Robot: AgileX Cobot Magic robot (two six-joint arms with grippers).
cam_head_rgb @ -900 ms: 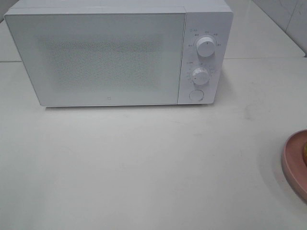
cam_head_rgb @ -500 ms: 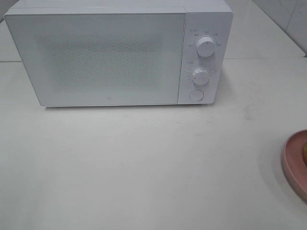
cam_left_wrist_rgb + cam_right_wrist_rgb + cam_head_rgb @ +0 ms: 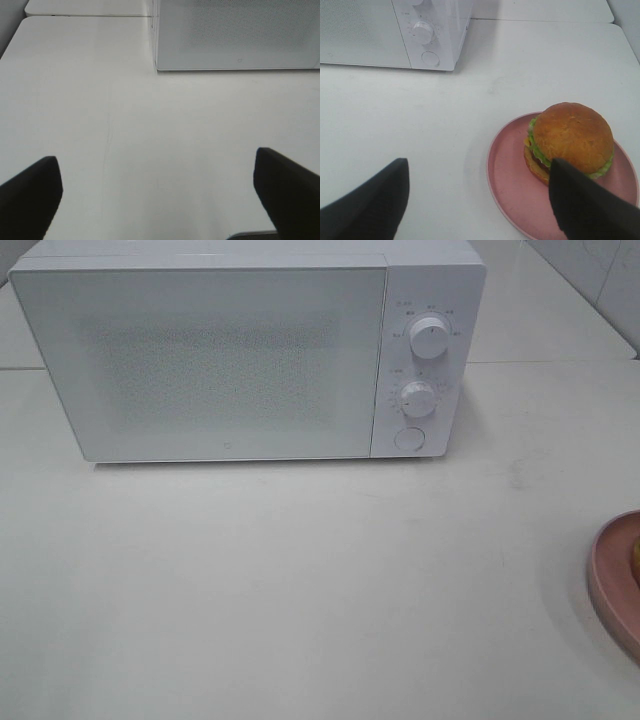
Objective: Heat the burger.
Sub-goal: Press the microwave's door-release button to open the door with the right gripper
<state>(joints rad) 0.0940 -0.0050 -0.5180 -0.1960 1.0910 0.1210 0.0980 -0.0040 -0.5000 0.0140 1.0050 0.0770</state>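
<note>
Left pincer (image 3: 155, 160) is hanging above the bare white surface (image 3: 125, 125), jaws spread wide, gripping nothing. Right pincer (image 3: 479, 165) is also gaping wide and empty, hovering just beside the pink plate (image 3: 510, 185). The burger (image 3: 570, 137) is sitting upright on that plate, at the surface's right side. The white microwave (image 3: 200, 360) is standing well apart from it, door shut.

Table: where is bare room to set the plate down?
Bare: the table stretch from the microwave door forward, and left of the microwave. Crowded only at the right edge, where the pink plate holds the burger.
</note>
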